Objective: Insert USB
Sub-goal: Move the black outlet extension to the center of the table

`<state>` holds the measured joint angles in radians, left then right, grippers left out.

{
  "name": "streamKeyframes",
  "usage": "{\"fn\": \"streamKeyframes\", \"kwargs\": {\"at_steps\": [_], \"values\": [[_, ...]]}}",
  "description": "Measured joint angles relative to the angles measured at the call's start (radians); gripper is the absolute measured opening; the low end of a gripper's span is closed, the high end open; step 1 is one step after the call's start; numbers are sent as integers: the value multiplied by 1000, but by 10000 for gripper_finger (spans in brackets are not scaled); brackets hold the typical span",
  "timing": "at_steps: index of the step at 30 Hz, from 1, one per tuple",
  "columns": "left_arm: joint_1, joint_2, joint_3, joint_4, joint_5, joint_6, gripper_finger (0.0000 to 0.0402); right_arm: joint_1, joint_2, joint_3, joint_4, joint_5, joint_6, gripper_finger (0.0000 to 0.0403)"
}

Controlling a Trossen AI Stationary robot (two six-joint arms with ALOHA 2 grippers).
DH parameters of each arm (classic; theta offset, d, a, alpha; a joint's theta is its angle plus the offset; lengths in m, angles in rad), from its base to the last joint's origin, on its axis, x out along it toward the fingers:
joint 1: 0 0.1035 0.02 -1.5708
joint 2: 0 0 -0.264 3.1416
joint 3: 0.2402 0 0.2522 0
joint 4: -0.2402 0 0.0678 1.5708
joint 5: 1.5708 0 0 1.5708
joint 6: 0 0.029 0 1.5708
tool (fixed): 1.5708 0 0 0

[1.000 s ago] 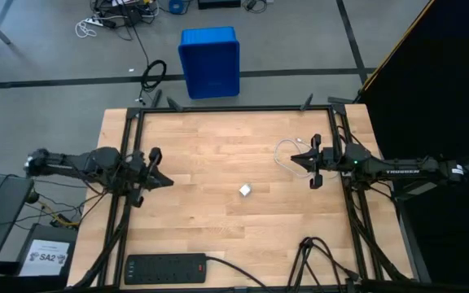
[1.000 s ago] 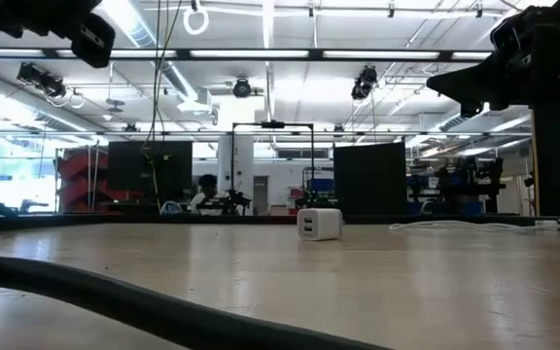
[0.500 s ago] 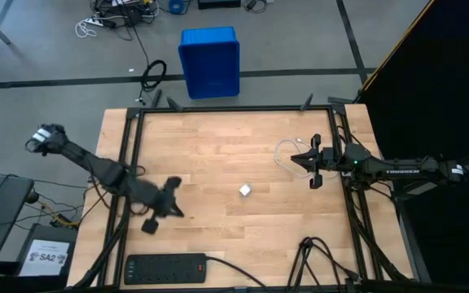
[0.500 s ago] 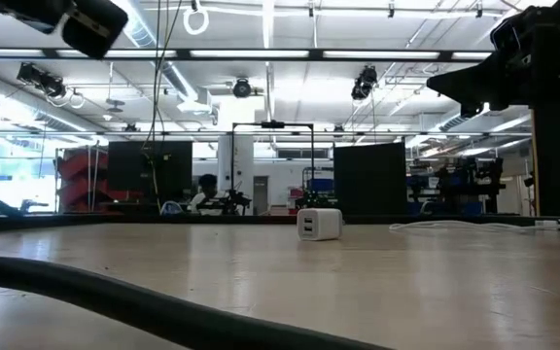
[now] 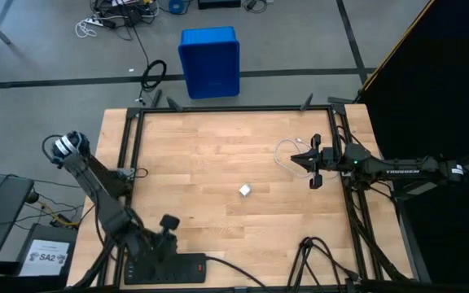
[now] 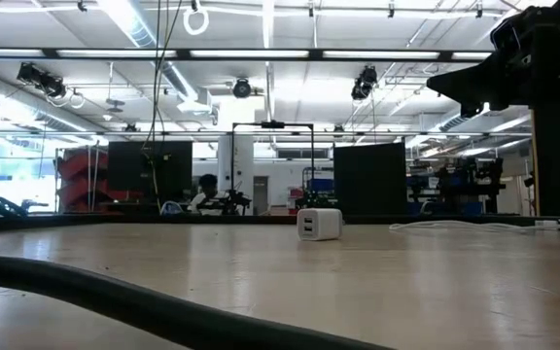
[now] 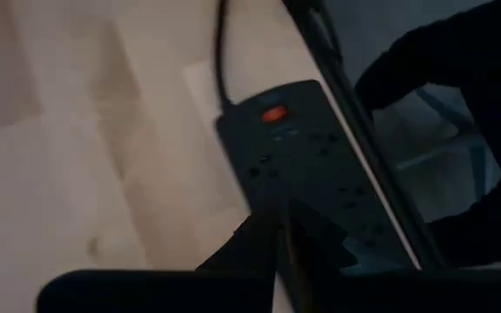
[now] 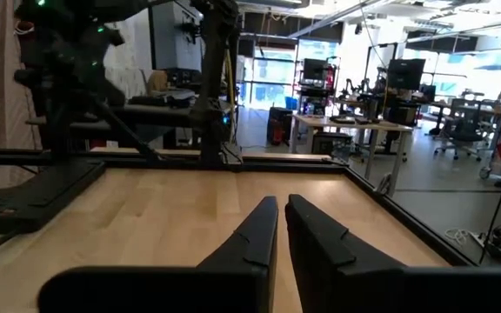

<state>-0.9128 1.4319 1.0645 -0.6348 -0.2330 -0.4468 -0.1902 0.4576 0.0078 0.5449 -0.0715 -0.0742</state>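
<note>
Swung, within the last second, from the counter's left edge down to its near-left corner: left pincer (image 5: pixel 167 229), now poised just over the black power strip (image 5: pixel 166 268), fingers pressed together on nothing in the left wrist view, tips above the strip's sockets near the red switch (image 7: pixel 273 113). Unchanged over the same second: right pincer (image 5: pixel 316 163), parked by the right edge, fingers likewise shut and empty in its own wrist view.

Lying under and just left of that right pincer: USB (image 5: pixel 287 157), a thin white cable looped on the wood near the right edge, toward the far-right corner; run of the loop roughly from the pincer out toward the counter's middle and back. Seen level from the low view as a thin pale line on the counter (image 6: pixel 261 282). Much nearer the right arm than the left, so probably a right-arm pickup, needing the fingers opened first.

Standing alone near the middle: small white charger cube (image 5: pixel 245 190), two ports facing the near edge in the low view, well apart from both cable and strip. Bare wood on all sides, plenty of room; black cords (image 5: pixel 316 260) only at the near edge
</note>
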Motion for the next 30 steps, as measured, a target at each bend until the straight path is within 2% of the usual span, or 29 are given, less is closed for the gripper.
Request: {"fn": "streamKeyframes", "kwargs": {"at_steps": [4, 10, 14, 17, 22, 26, 30], "values": [[-25, 63, 0, 56, 9, -8, 88, 0, 0, 0, 0, 0, 0, 1], [-32, 167, 0, 136, 28, -84, 211, 0, 0, 0, 0, 0, 0, 9], [-26, 222, 0, 148, 70, -166, 292, 0, 0, 0, 0, 0, 0, 9], [-14, 263, 0, 154, 138, -237, 336, 0, 0, 0, 0, 0, 0, 5], [4, 324, 61, 83, 153, -231, 361, 0, 0, 0, 0, 0, 0, 1], [23, 371, 171, -100, 138, -169, 361, 0, 0, 0, 0, 0, 0, 7], [29, 407, 260, -211, 92, -158, 360, 0, 0, 0, 2, 0, 0, 10]]}}
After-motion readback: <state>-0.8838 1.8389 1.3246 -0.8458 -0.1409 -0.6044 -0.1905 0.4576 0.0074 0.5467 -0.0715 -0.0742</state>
